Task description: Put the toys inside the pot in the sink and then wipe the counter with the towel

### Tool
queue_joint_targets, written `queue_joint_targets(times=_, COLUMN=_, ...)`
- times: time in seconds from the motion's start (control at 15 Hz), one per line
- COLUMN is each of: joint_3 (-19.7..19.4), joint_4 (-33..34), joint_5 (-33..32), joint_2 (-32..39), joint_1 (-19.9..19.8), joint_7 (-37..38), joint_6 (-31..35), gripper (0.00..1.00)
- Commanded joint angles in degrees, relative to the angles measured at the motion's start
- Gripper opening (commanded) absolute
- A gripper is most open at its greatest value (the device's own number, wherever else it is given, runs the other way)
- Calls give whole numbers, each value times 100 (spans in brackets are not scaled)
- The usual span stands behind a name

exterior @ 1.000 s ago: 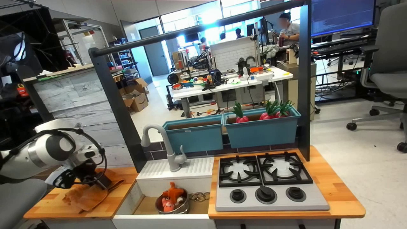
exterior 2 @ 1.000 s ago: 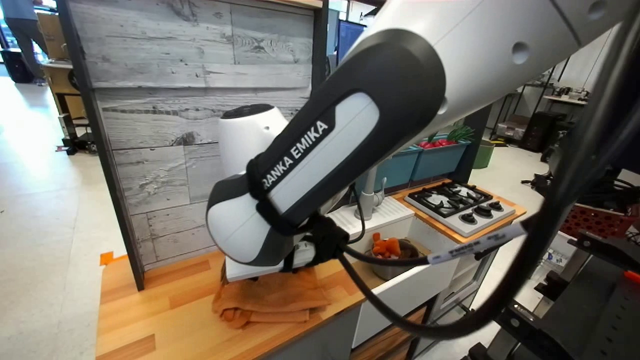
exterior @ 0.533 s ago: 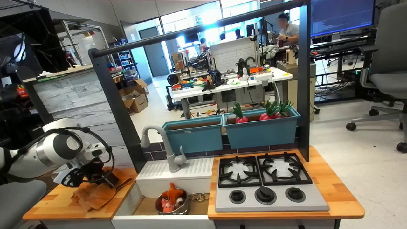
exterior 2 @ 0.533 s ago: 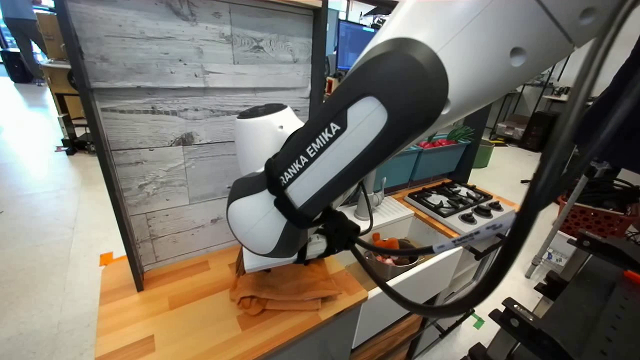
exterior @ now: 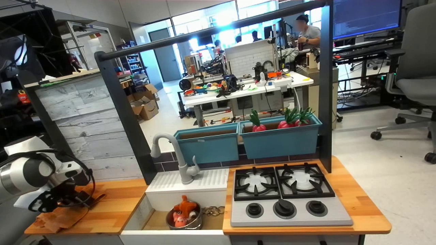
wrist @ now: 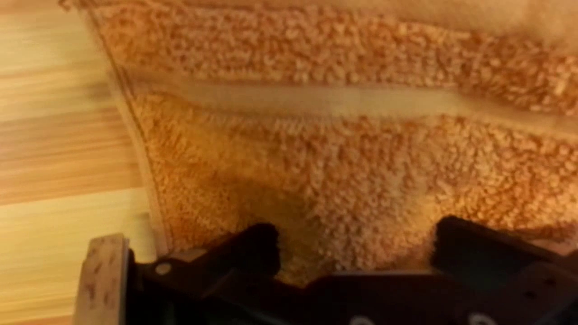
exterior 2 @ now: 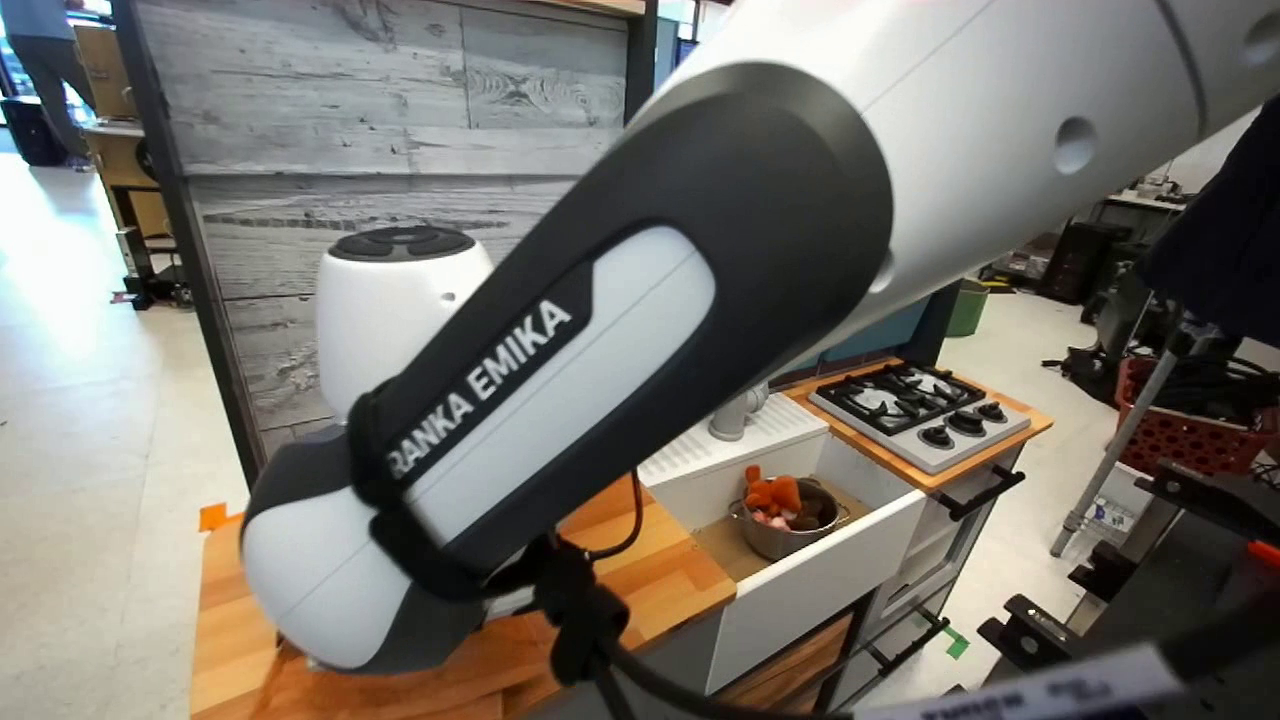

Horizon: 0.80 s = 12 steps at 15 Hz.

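The orange-brown towel point(exterior: 61, 218) lies on the left wooden counter point(exterior: 119, 200). My gripper point(exterior: 86, 200) is low over the counter with its fingers pointing down into the towel. In the wrist view the towel point(wrist: 253, 144) fills the gap between the spread fingertips point(wrist: 356, 246), bunched against them; it narrows toward the jaws. The metal pot point(exterior: 196, 224) stands in the white sink point(exterior: 173, 236). An orange toy point(exterior: 186, 206) and a pink toy point(exterior: 179, 220) are inside the pot. In an exterior view the pot point(exterior 2: 775, 545) also shows, while the arm hides the gripper and most of the towel point(exterior 2: 420, 695).
The grey faucet point(exterior: 182, 163) rises behind the sink. A chain point(exterior: 213, 210) lies in the sink beside the pot. The stove point(exterior: 289, 194) stands right of the sink. A wood-panel wall point(exterior: 98, 136) and a dark post point(exterior: 126, 119) bound the counter's back.
In an exterior view, the gripper and towel first move slightly right toward the sink, then well left, away from it. The towel travels with the gripper. The pot and toys stay put.
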Motion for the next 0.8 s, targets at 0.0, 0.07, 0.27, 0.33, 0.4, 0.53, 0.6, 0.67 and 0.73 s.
queue_joint_targets(times=0.0, joint_3=242, joint_4=352, joint_5=126, joint_2=536, joint_1=-8, joint_7=-18, joint_6=-192, gripper=100)
queue_joint_targets(times=0.07, joint_3=190, joint_4=256, joint_5=145, joint_2=473, joint_1=-34, joint_7=52, joint_6=-412, gripper=100)
queue_joint_targets(times=0.27, joint_3=70, joint_4=-206, joint_5=180, joint_2=214, joint_1=-297, joint_7=71, joint_6=-482, gripper=100)
queue_joint_targets(times=0.33, joint_3=-39, joint_4=-258, joint_5=174, joint_2=174, joint_1=-352, joint_7=203, joint_6=-461, gripper=100)
queue_joint_targets(times=0.4, joint_3=-164, joint_4=-333, joint_5=193, joint_2=93, joint_1=-403, joint_7=430, joint_6=-517, gripper=100)
queue_joint_targets(times=0.53, joint_3=-259, joint_4=-457, joint_5=232, joint_2=40, joint_1=-577, joint_7=615, joint_6=-431, gripper=100)
queue_joint_targets(times=0.6, joint_3=-251, joint_4=-415, joint_5=230, joint_2=60, joint_1=-636, joint_7=626, joint_6=-460, gripper=100)
queue_joint_targets(times=0.67, joint_3=-226, joint_4=-401, joint_5=219, joint_2=82, joint_1=-676, joint_7=625, joint_6=-498, gripper=100)
queue_joint_targets(times=0.73, joint_3=-153, joint_4=-346, joint_5=173, joint_2=144, joint_1=-671, joint_7=521, joint_6=-541, gripper=100)
